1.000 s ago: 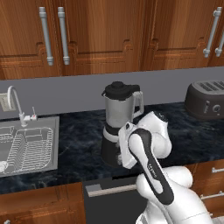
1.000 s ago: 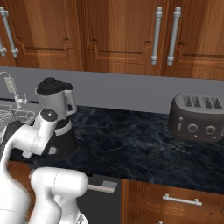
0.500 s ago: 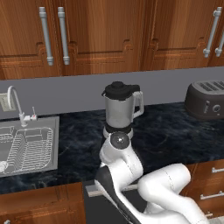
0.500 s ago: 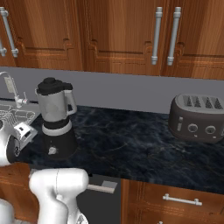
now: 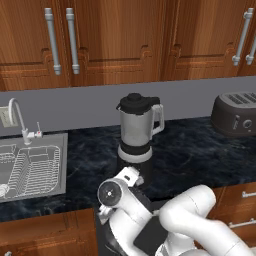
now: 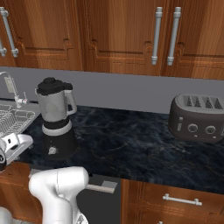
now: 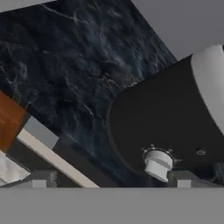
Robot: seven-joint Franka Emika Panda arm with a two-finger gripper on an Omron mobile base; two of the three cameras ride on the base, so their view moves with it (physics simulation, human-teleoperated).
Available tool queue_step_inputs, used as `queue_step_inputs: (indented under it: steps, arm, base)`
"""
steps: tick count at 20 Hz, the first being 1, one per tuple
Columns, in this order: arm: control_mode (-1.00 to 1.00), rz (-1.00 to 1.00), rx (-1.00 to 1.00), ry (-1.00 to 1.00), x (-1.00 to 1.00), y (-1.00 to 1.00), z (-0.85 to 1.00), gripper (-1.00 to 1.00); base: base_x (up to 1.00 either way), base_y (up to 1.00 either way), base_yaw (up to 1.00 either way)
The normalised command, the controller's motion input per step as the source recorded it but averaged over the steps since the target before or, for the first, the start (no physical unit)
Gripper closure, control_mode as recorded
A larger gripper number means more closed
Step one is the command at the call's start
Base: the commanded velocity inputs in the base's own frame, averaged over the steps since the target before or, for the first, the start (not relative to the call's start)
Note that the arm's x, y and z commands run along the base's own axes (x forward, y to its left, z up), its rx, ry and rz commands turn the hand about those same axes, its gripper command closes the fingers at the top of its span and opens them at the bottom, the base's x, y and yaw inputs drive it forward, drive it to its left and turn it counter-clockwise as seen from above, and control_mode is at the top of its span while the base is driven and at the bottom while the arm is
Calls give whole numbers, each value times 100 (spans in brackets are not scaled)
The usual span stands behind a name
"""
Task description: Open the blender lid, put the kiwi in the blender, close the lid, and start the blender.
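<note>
Blender (image 5: 137, 137): black base, silver band, clear grey jar, white knob (image 7: 157, 164), black lid (image 5: 135, 101); counter (image 6: 131, 140) black with pale marbled veining; cabinets (image 5: 125, 40) reddish-brown wood with silver handles; toaster (image 6: 194, 118) dark grey; sink (image 5: 30, 170) silver; backsplash (image 6: 131, 94) plain grey.

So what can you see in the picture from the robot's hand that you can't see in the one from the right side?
The hand view alone gives a close look at the blender's small white knob, and its claw tips stand wide apart at the bottom edge. The right base view alone takes in the blender lid on the jar and the toaster. Both share the blender's black base and the dark marble counter.
</note>
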Motion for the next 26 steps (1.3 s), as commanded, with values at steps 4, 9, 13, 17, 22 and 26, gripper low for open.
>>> queue_step_inputs:
  steps: [4,9,13,17,22,26]
  arm:
    - [-100,-43,-4,-35,-45,30,4,-100]
    - [-100,-43,-1,-40,-28,22,1,-100]
    - [-100,-39,2,-28,0,3,11,-100]
    - [-100,-30,9,-24,0,-1,42,-100]
    - [-100,-20,11,-16,-4,-22,12,-100]
    - [-100,-14,5,-23,-3,-33,0,-100]
  base:
    - [0,0,0]
    - [0,0,0]
    - [0,0,0]
    - [0,0,0]
    - [0,0,0]
    - [0,0,0]
